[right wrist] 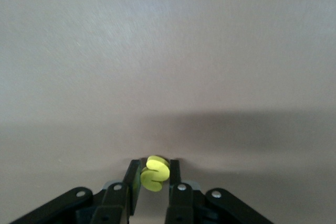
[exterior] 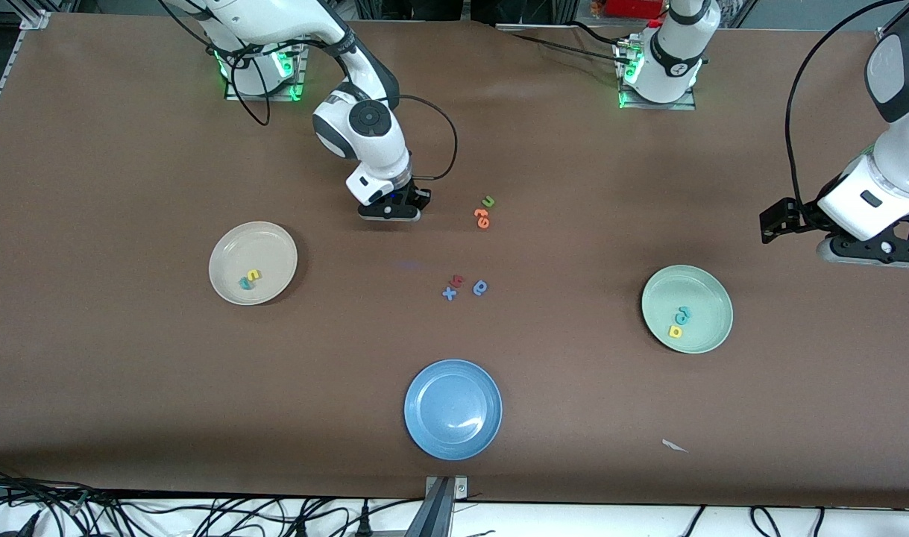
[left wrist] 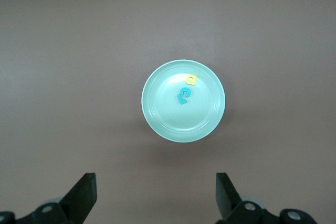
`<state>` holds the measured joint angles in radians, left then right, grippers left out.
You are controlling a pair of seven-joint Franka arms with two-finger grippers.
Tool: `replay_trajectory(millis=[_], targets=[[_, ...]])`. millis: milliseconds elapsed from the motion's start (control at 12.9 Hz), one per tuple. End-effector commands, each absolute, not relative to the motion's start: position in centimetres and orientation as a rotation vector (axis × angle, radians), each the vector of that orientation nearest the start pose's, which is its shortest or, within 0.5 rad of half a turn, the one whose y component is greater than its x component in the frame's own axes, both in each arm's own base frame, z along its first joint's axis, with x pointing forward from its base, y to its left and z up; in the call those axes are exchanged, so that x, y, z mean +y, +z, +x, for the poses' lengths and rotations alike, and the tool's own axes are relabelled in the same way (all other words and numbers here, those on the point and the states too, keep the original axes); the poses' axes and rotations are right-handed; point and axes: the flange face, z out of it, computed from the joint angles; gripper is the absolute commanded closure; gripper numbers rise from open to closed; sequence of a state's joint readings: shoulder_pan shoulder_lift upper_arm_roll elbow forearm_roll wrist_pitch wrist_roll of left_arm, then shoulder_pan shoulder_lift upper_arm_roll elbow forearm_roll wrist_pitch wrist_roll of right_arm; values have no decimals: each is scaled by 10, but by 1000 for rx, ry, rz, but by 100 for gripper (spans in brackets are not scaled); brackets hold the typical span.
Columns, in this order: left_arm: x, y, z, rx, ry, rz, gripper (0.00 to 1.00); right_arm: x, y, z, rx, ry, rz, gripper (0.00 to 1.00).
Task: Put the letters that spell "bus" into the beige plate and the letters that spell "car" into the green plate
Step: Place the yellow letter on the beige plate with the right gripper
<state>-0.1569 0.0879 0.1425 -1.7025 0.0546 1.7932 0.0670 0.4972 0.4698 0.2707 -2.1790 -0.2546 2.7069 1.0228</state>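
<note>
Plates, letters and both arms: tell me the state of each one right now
beige plate: holds a yellow letter and a teal letter.
green plate: holds a yellow letter and teal letters.
blue plate: empty.
right gripper: low at the table, shut on a yellow s.
left gripper: open, up over the green plate, waiting.
loose letters: lying on the table.

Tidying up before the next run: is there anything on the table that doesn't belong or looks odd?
One stray thing: a small white scrap, like torn paper or tape, lies on the bare table, nearer the front camera than the green plate. It is no letter or plate.
</note>
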Motion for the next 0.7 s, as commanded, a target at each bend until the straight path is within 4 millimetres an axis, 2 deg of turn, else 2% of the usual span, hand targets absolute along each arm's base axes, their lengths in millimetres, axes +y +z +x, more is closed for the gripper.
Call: replay_trajectory(millis=[0, 155, 310, 388, 620], targets=[[-6, 542, 580, 176, 1, -3108, 0, 386, 227, 417, 65, -137, -3112, 94], [-9, 547, 575, 177, 7, -3124, 0, 356, 249, 437, 39, -138, -3160, 94], [-9, 546, 574, 182, 14, -3126, 0, 313, 266, 464, -46, -129, -3203, 94], [-8, 538, 578, 180, 38, -3128, 0, 290, 275, 477, -86, -128, -3217, 94], [-7, 536, 579, 180, 40, -3128, 0, 209, 285, 516, -233, -91, -3239, 93]])
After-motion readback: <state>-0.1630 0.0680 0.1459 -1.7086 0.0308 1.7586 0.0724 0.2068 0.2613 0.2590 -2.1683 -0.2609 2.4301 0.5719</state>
